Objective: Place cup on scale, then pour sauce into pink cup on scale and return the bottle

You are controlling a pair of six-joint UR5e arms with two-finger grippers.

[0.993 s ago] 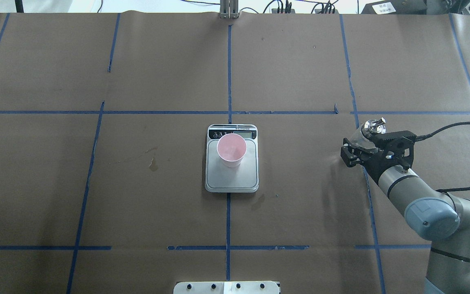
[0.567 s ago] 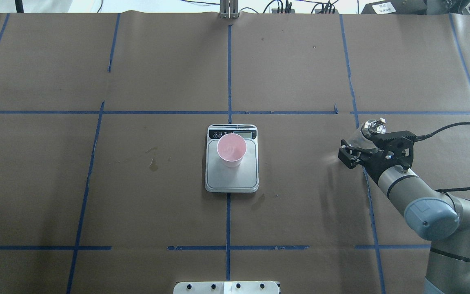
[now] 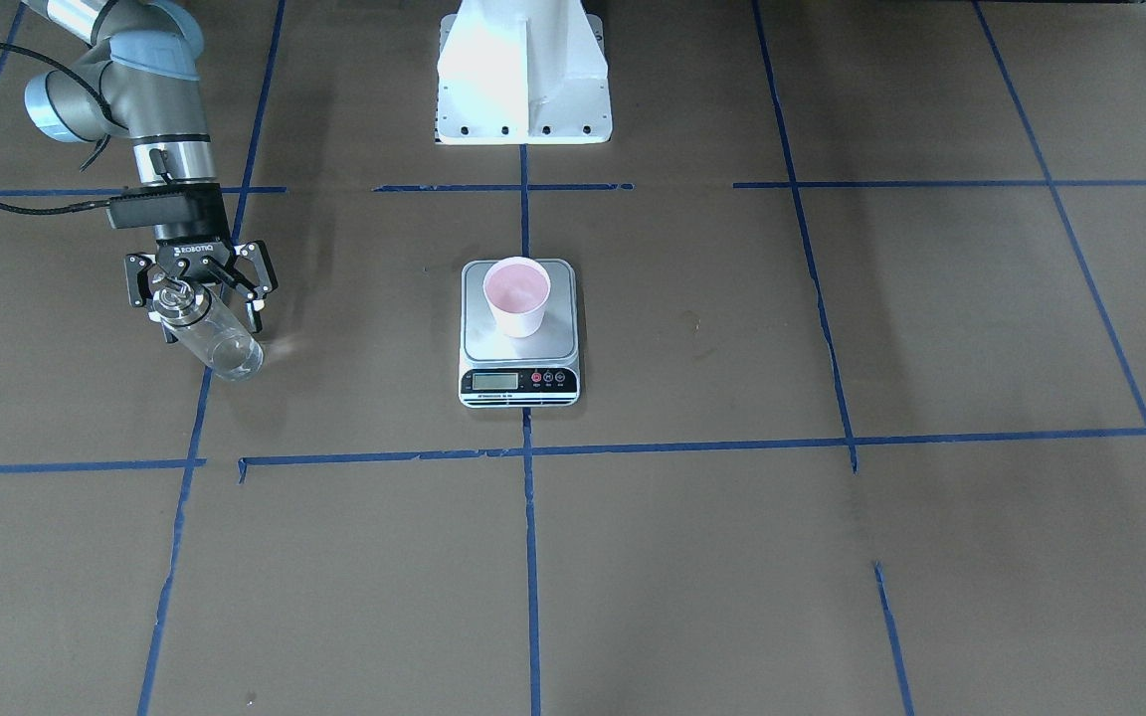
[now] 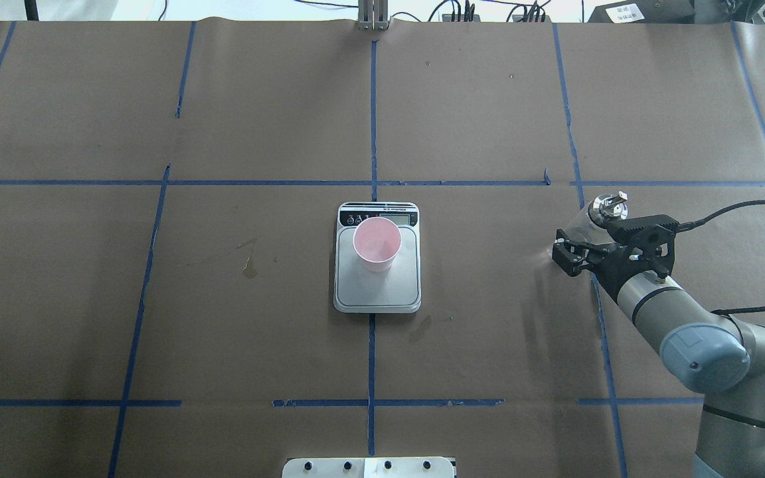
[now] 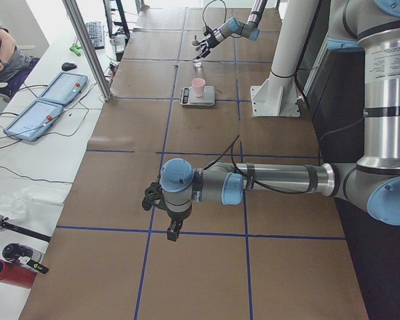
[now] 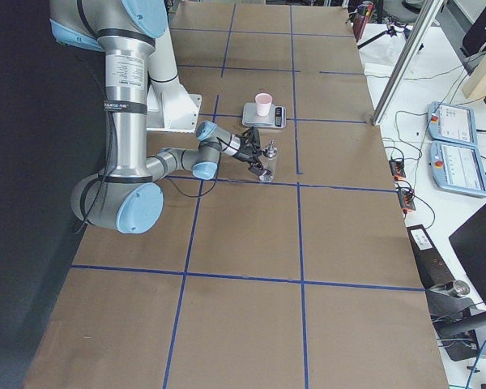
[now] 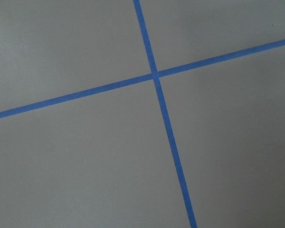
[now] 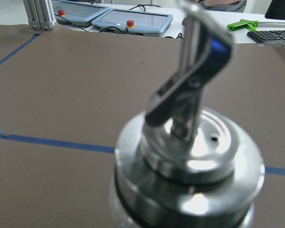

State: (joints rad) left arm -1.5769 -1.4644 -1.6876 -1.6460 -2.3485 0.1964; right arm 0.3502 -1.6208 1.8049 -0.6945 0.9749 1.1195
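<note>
Item 1: cup (image 4: 376, 244), pink inside, upright on scale (image 4: 377, 295), toward the display end of the plate. Contents not discernible.
Item 2: scale, flat at centre of table (image 4: 256, 119), on a blue tape (image 7: 156, 78) line.
Item 3: bottle (image 3: 210, 333), clear glass w/ silver cap and spout, upright on table at robot's right, well apart from scale.
Item 4: R gripper (image 3: 207, 316), low at bottle, fingers spread wide either side of it, not clamped.
Item 5: L gripper (image 5: 159, 215), far off to the left over bare table; fingers apart.
</note>
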